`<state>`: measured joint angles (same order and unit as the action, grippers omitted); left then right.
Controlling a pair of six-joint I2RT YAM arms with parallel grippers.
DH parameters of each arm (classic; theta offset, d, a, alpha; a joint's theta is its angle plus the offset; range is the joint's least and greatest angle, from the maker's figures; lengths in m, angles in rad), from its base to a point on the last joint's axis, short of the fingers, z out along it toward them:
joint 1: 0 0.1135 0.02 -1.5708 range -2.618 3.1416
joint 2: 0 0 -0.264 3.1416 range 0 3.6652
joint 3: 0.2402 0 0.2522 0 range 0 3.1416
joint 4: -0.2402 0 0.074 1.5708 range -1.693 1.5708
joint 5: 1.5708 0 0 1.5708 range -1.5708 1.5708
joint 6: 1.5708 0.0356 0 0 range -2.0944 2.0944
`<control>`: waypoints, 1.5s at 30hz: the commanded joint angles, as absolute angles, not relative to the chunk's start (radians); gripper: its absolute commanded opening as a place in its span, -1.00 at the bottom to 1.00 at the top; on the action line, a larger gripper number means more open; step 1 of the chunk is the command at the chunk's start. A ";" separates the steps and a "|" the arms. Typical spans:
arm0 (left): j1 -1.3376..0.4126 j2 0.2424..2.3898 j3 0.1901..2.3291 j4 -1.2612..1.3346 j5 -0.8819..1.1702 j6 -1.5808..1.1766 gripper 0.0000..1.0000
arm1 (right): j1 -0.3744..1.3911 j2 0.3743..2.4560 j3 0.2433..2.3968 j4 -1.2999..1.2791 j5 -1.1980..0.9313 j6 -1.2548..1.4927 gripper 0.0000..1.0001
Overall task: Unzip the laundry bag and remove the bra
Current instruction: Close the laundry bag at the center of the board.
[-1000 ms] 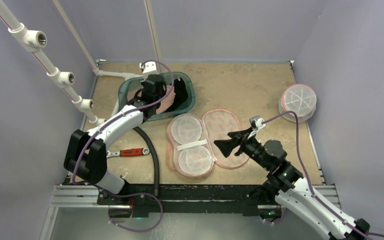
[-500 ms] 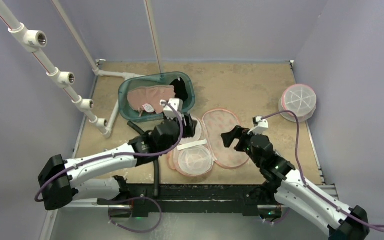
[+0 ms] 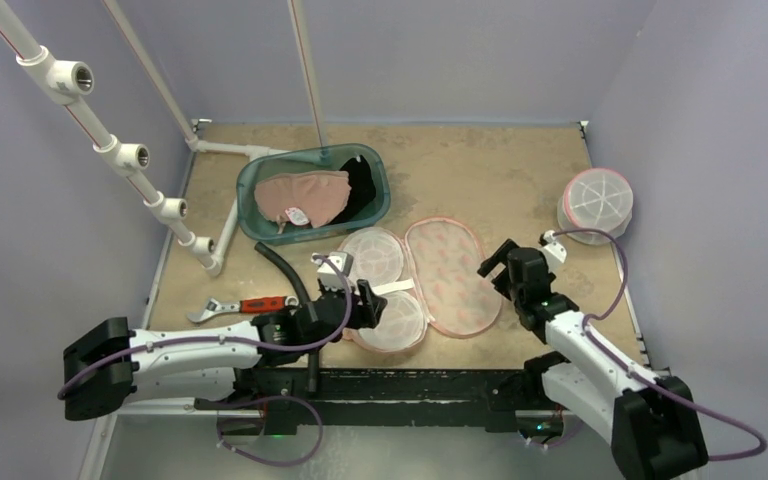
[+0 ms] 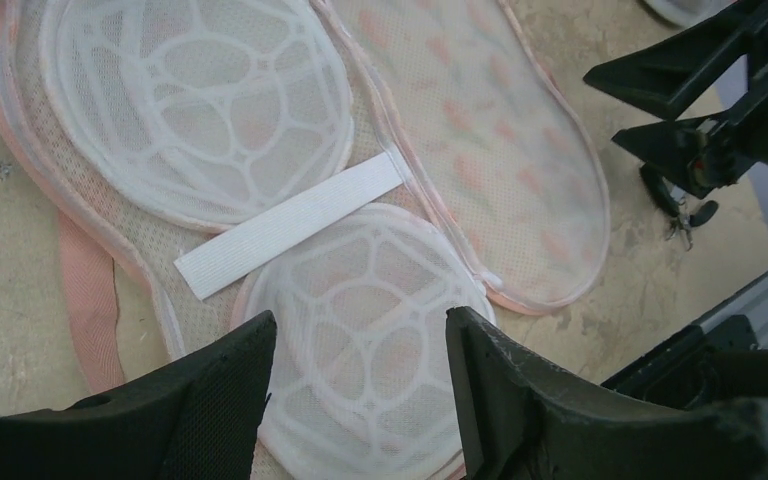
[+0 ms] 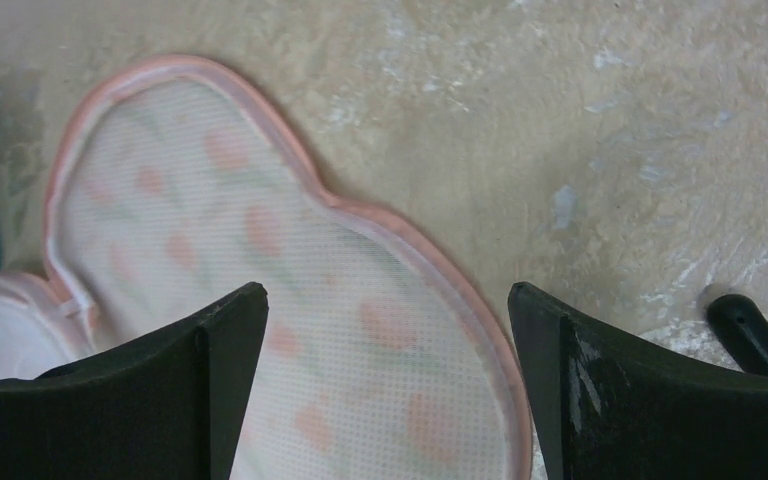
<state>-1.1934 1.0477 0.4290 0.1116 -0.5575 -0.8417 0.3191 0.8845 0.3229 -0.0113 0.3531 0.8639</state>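
The bag (image 3: 447, 275) lies unzipped, spread flat. A pink garment, probably the bra (image 3: 305, 195), sits in the basket (image 3: 243, 205) behind it. The left gripper (image 4: 358, 322) hangs open over the bag's near end; the right gripper (image 5: 385, 295) gapes wide over its right edge, empty.

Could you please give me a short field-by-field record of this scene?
laundry bag: unzipped, lying open and flat
bra: pink, in the teal tub, outside the bag
left pincer: open, empty, above the bag's near end
right pincer: open, empty, above the bag's right side
wrench: red handle, lying apart from the bag
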 commanded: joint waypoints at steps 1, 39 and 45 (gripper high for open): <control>-1.195 0.958 0.350 0.209 -0.548 -0.944 0.21 | 0.297 0.959 0.336 -0.004 0.312 0.938 0.84; -1.195 0.971 0.345 0.190 -0.495 -0.965 0.12 | 0.338 1.127 0.442 -0.095 0.238 0.832 0.70; -1.195 0.983 0.342 0.227 -0.477 -0.965 0.11 | 0.342 1.288 0.484 -0.107 0.222 0.816 0.50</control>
<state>-1.1934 0.9852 0.3351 0.1905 -0.4976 -0.9512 0.3397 1.1866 0.4763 -0.0757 0.2142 0.8490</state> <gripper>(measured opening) 0.559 0.792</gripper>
